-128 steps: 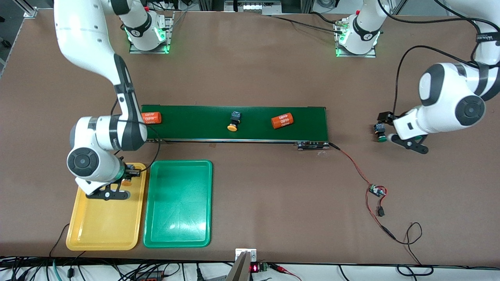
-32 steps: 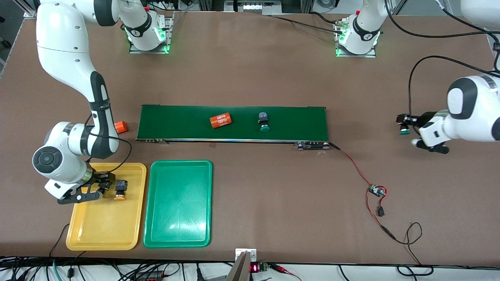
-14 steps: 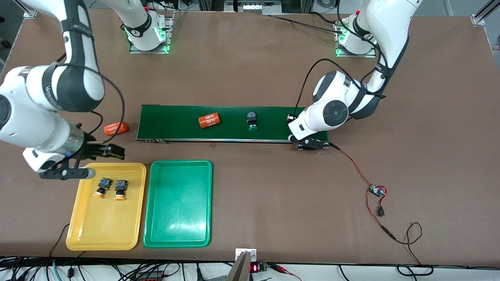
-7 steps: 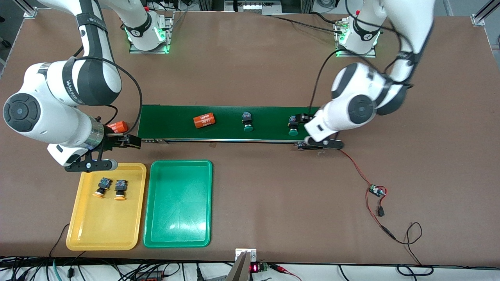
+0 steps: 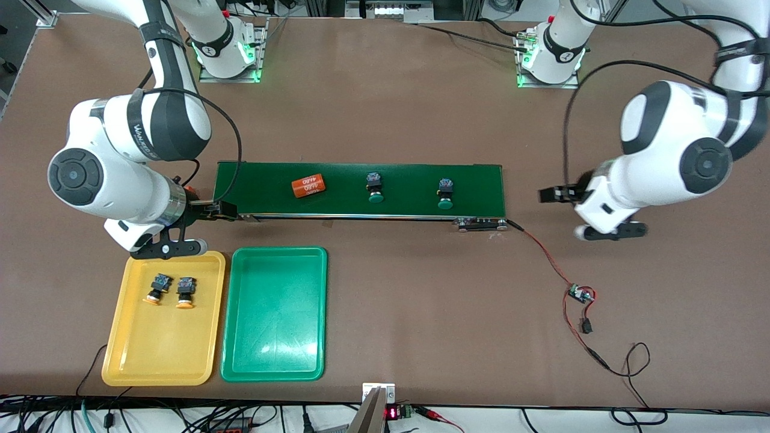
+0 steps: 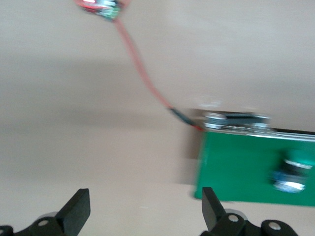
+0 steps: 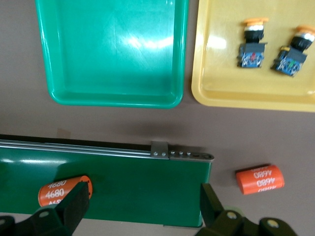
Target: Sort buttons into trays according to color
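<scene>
Two green buttons (image 5: 375, 186) (image 5: 445, 193) stand on the dark-green conveyor belt (image 5: 409, 177). Two orange-yellow buttons (image 5: 156, 288) (image 5: 186, 291) lie in the yellow tray (image 5: 156, 349); they also show in the right wrist view (image 7: 253, 44) (image 7: 294, 49). The green tray (image 5: 274, 313) holds nothing. My right gripper (image 5: 213, 228) is open and empty over the belt's end by the trays (image 7: 142, 211). My left gripper (image 5: 563, 213) is open and empty over bare table past the belt's other end (image 6: 145, 216). One green button (image 6: 293, 172) shows in the left wrist view.
One orange cylinder (image 5: 308, 186) with white print lies on the belt. Another (image 7: 259, 179) lies on the table just off the belt's end, under my right arm. A red wire (image 5: 544, 252) runs from the belt's motor end to a small board (image 5: 580, 294).
My left gripper has drawn away from the belt toward the left arm's end of the table. The cylinder and both green buttons have ridden along the belt toward the trays. My right gripper has moved closer to the belt's end.
</scene>
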{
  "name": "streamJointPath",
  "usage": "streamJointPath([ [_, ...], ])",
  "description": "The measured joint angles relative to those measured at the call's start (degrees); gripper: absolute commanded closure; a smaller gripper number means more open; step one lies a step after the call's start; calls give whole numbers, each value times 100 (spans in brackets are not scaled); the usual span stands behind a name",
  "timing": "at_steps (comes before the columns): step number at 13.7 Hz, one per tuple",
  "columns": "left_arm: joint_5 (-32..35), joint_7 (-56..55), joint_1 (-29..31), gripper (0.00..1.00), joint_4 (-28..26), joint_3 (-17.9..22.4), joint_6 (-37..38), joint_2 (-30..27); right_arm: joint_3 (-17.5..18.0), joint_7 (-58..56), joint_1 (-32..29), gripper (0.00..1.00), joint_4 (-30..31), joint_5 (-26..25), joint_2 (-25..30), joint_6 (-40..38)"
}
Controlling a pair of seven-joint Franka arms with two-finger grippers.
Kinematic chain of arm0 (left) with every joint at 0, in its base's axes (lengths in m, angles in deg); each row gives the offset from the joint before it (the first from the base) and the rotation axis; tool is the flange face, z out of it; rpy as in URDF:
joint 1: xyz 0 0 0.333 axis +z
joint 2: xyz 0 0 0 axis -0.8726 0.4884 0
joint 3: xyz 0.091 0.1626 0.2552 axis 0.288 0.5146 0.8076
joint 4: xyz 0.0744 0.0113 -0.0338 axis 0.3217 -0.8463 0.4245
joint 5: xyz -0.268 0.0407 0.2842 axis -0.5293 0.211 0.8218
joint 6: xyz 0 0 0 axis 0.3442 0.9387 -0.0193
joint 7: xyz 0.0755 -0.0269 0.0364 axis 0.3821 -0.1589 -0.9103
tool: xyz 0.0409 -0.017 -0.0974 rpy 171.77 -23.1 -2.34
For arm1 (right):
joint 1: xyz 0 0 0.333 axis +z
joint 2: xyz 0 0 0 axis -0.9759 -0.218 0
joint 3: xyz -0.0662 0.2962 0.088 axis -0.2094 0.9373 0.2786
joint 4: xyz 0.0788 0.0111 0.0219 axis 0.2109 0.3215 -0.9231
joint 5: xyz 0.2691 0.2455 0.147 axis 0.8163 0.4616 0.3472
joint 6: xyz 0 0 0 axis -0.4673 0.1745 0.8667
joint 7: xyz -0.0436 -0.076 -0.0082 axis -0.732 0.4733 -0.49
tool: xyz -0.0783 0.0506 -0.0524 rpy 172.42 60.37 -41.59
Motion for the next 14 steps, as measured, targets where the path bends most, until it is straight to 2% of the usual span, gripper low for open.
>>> streamJointPath([
  [3, 196, 1347, -3, 0, -114, 466, 9, -243, 9, 602, 320, 0, 122, 0, 77, -1],
  [5, 196, 1809, 10, 0, -96, 706, 250, -676, 16, 893, 634, 0, 151, 0, 85, 0],
  [7, 131, 1881, -2, 0, -14, 726, 769, -1226, 20, 1039, 921, 0, 223, 0, 85, 8],
  [9, 15, 1891, -36, 0, 330, 725, 1298, -1516, 23, 1214, 1182, 0, 315, 0, 85, 79],
  [11, 18, 1894, -63, 0, 671, 725, 1401, -1499, 28, 1600, 1482, 0, 419, 0, 83, 255],
  [14, 183, 1906, -70, 0, 829, 729, 1402, -1318, 39, 2042, 1919, 0, 563, 0, 50, 505],
])
